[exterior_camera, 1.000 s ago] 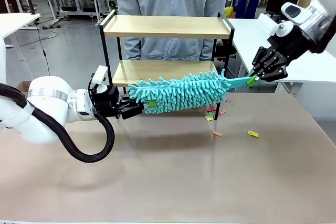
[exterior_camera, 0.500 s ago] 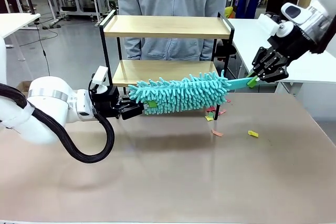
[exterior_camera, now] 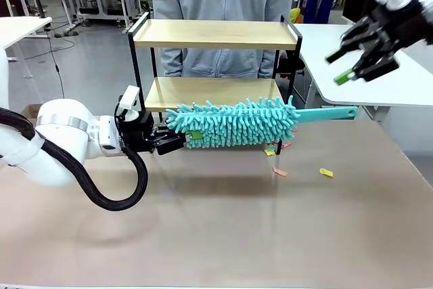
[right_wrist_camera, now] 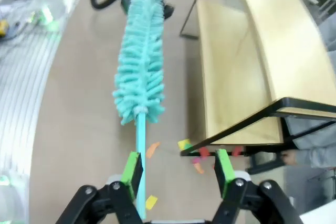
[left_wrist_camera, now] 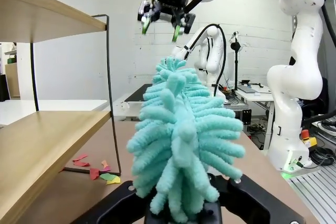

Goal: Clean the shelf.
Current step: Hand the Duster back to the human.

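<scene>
Shelf (exterior_camera: 215, 34) of two light wood boards in a thin black frame stands at the beige surface's (exterior_camera: 203, 235) far edge. Beside its lower board, the left gripper (exterior_camera: 177, 141) has its fingers clenched on the fluffy turquoise microfibre duster (exterior_camera: 233, 122), seemingly to sweep there. Above the shelf's right end, the right gripper (exterior_camera: 355, 65) hangs released, clear of the handle.

Grey floor (exterior_camera: 88, 65), white side tables (exterior_camera: 17, 28), white wall (left_wrist_camera: 247, 51) behind.

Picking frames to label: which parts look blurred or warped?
Front view: right gripper smeared by motion, duster and shelf sharp. Left wrist view: duster fibres nearest the lens soft. Right wrist view: shelf boards bowed by the wide lens, top corners blurred.
</scene>
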You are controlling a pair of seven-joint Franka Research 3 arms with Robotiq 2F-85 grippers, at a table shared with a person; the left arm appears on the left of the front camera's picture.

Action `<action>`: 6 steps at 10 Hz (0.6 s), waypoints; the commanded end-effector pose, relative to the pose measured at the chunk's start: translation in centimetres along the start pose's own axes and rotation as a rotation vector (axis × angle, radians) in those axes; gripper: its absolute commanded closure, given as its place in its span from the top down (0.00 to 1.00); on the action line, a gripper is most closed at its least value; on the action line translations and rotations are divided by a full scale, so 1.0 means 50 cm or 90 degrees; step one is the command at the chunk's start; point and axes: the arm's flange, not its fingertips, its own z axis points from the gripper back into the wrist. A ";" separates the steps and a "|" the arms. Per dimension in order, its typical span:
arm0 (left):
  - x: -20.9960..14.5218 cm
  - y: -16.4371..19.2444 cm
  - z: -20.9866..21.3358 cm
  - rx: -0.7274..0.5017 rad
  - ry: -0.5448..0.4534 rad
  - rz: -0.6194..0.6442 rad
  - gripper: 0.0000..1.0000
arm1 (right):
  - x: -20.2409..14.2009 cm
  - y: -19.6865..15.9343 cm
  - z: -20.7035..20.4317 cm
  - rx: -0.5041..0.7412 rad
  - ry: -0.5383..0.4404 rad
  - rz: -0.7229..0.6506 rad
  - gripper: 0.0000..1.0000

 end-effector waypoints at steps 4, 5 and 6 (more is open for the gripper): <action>0.006 0.001 0.000 0.000 -0.003 -0.005 0.00 | -0.085 0.122 0.188 -0.183 -0.142 -0.069 1.00; 0.006 0.001 0.000 0.000 -0.003 -0.005 0.00 | -0.109 0.145 0.213 -0.206 -0.167 -0.084 1.00; 0.006 0.001 0.000 0.000 -0.003 -0.005 0.00 | -0.128 0.160 0.234 -0.221 -0.185 -0.092 1.00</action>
